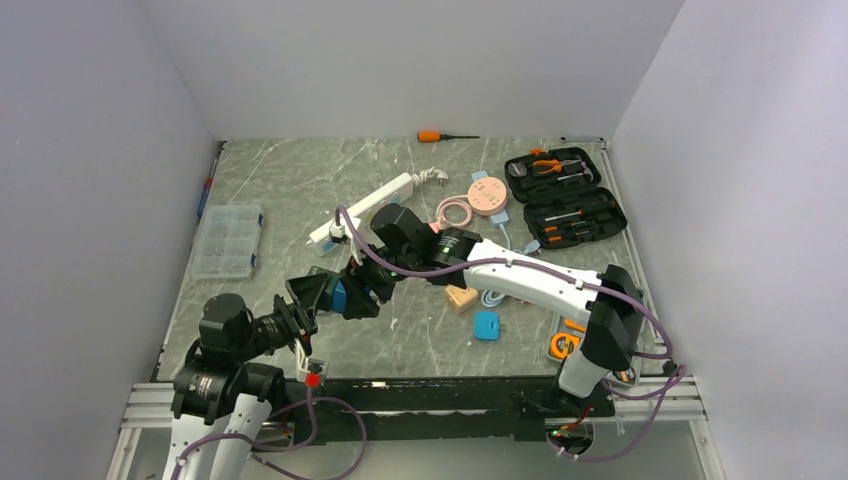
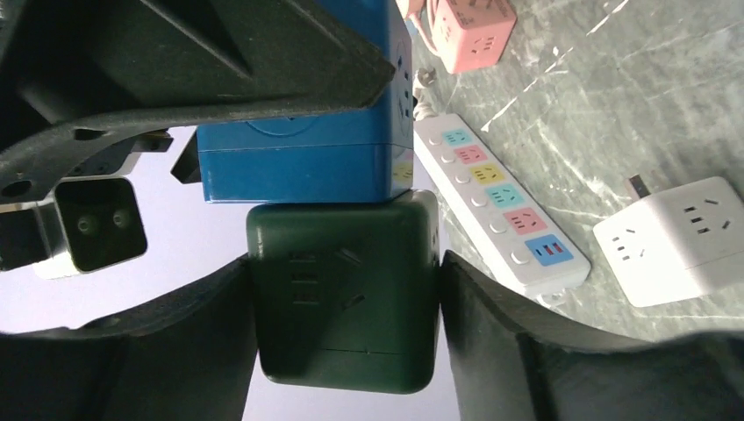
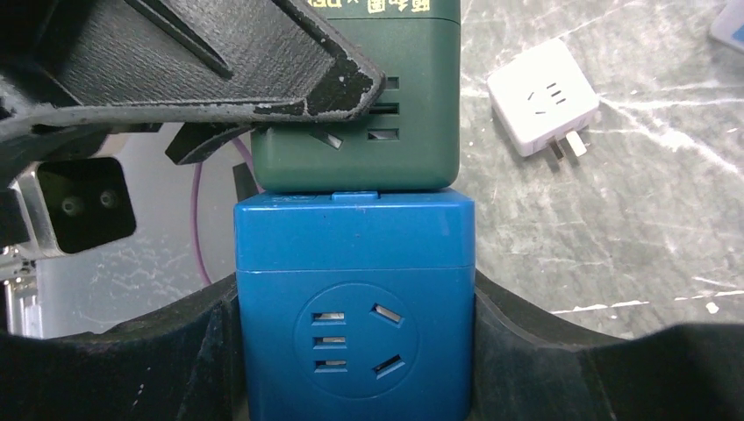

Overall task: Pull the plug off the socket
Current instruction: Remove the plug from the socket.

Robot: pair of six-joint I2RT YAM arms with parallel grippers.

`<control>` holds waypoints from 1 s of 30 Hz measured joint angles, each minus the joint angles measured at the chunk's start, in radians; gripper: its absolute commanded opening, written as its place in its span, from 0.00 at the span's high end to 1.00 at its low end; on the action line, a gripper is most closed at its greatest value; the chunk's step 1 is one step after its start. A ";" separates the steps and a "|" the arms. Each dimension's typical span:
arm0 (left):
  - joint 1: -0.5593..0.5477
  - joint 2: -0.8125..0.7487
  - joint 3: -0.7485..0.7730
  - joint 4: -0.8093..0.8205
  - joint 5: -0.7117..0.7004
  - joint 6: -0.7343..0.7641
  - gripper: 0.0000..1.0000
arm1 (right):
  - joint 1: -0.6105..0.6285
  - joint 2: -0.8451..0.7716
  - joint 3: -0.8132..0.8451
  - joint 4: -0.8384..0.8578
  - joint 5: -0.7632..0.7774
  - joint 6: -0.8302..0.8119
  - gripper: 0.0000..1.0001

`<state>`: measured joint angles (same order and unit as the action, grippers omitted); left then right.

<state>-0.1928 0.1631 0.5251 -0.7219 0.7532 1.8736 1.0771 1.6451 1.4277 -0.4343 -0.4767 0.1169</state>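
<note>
Left tool (image 2: 344, 281): pinching green cube (image 2: 342, 333) by its sides
Right tool (image 3: 355, 303): pinching blue cube (image 3: 355, 254), face-to-face against green cube
Socket (image 2: 496, 206): one of the two cubes, held above the bench

Grey-green marbling, white veins: worktop (image 1: 300, 180). 
Plain dark green: dark green cube (image 2: 342, 294). 
Saturated blue: blue cube (image 3: 355, 307). 
White body, outlets teal, pink, yellow, teal, pink, then blue end panel: power strip (image 2: 500, 206). 
Salmon: pink cube (image 2: 474, 31), round disc (image 1: 488, 196). 
All white: white cube (image 2: 676, 237). 
Orange handle, far edge: screwdriver (image 1: 430, 136). 
Black, far right corner: tool case (image 1: 563, 199); orange-handled pliers (image 1: 545, 166) inside.
</note>
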 measured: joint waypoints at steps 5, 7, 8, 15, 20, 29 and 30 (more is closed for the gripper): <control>0.004 0.032 0.001 0.023 -0.016 -0.016 0.71 | -0.003 0.003 0.005 0.012 0.023 0.000 1.00; 0.005 0.035 0.001 0.025 -0.018 -0.021 0.72 | -0.003 0.007 0.006 0.017 0.025 0.005 1.00; 0.005 0.035 0.000 0.025 -0.019 -0.022 0.74 | -0.003 0.011 0.010 0.016 0.025 0.006 1.00; 0.015 0.035 -0.005 0.022 -0.067 -0.023 0.98 | -0.003 0.061 0.053 0.009 0.025 0.013 0.31; 0.007 0.035 -0.012 0.029 -0.048 -0.027 1.00 | 0.006 0.069 0.051 0.075 0.012 0.031 0.22; 0.004 0.027 -0.014 0.019 -0.048 -0.032 1.00 | 0.005 0.091 0.050 0.129 0.004 0.043 0.39; 0.004 0.027 -0.014 0.017 -0.050 -0.033 1.00 | 0.004 0.092 0.050 0.129 0.003 0.044 0.39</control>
<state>-0.1886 0.1898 0.5110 -0.7052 0.7036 1.8404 1.0813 1.7374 1.4780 -0.3054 -0.4732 0.1612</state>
